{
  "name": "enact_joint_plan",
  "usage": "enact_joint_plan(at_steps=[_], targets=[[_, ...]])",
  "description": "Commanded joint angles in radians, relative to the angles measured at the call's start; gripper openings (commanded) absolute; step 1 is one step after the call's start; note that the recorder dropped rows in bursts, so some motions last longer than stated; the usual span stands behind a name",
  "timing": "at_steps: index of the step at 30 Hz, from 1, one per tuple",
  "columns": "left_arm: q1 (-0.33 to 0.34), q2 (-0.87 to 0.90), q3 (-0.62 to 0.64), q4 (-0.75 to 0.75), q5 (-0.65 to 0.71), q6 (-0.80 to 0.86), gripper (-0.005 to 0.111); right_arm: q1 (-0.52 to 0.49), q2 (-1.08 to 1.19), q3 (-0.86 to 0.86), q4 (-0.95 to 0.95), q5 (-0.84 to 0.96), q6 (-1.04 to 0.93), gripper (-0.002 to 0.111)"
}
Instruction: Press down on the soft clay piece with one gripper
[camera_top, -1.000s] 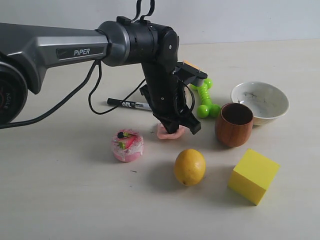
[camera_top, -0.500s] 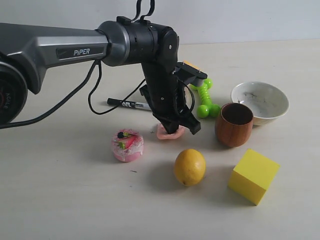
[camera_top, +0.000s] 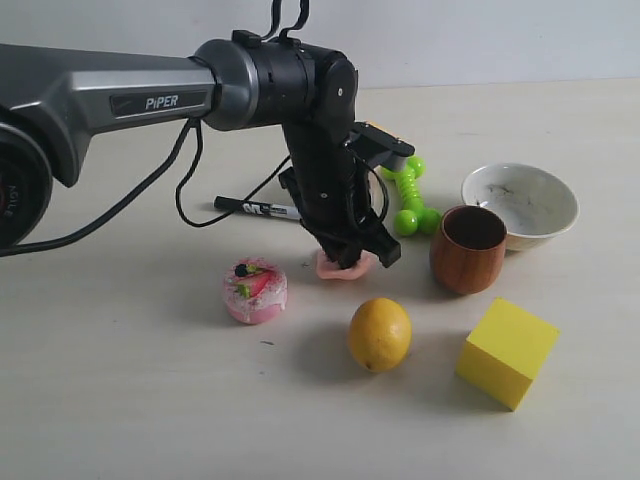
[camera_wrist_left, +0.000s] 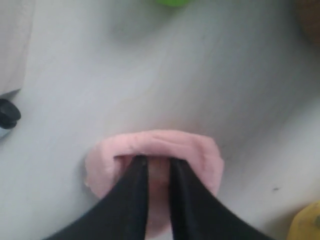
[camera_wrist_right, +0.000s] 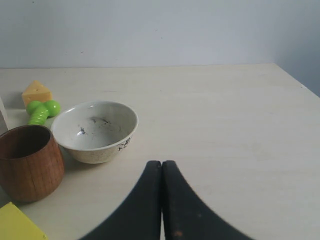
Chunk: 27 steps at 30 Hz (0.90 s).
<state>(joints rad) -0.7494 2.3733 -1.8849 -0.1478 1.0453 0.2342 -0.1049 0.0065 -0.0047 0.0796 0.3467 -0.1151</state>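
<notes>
The soft clay piece (camera_top: 326, 267) is a flattened salmon-pink lump on the table between the cake toy and the wooden cup. My left gripper (camera_top: 349, 258) points straight down onto it. In the left wrist view its two black fingertips (camera_wrist_left: 138, 165) are sunk into a dent in the clay (camera_wrist_left: 165, 141), nearly together, with a thin strip of clay showing in the gap; the left gripper (camera_wrist_left: 157, 160) is slightly open. My right gripper (camera_wrist_right: 161, 164) is shut and empty, hovering over bare table away from the clay.
Around the clay are a pink-and-white cake toy (camera_top: 255, 290), a lemon (camera_top: 380, 333), a yellow cube (camera_top: 507, 351), a wooden cup (camera_top: 468, 248), a white bowl (camera_top: 520, 203), a green dumbbell toy (camera_top: 408, 195) and a black marker (camera_top: 255, 208).
The left gripper has barely shifted while staying on the clay. The lump under it looks a little flatter and more spread out.
</notes>
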Motion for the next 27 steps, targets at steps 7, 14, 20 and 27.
enact_joint_plan(at_steps=[7, 14, 20, 27], targets=[[0.001, -0.016, 0.002, 0.027, 0.006, -0.004, 0.0, -0.001, -0.006, 0.005, 0.0, -0.006, -0.006, 0.0], [0.001, -0.016, 0.002, 0.029, 0.004, -0.001, 0.0, -0.001, -0.006, 0.005, 0.0, -0.006, -0.006, 0.0], [0.001, -0.016, 0.002, 0.029, 0.004, 0.018, 0.0, -0.001, -0.006, 0.005, 0.0, -0.006, -0.006, 0.0], [0.001, -0.016, 0.002, 0.029, -0.004, 0.02, 0.0, -0.001, -0.006, 0.005, 0.0, -0.006, -0.006, 0.0]])
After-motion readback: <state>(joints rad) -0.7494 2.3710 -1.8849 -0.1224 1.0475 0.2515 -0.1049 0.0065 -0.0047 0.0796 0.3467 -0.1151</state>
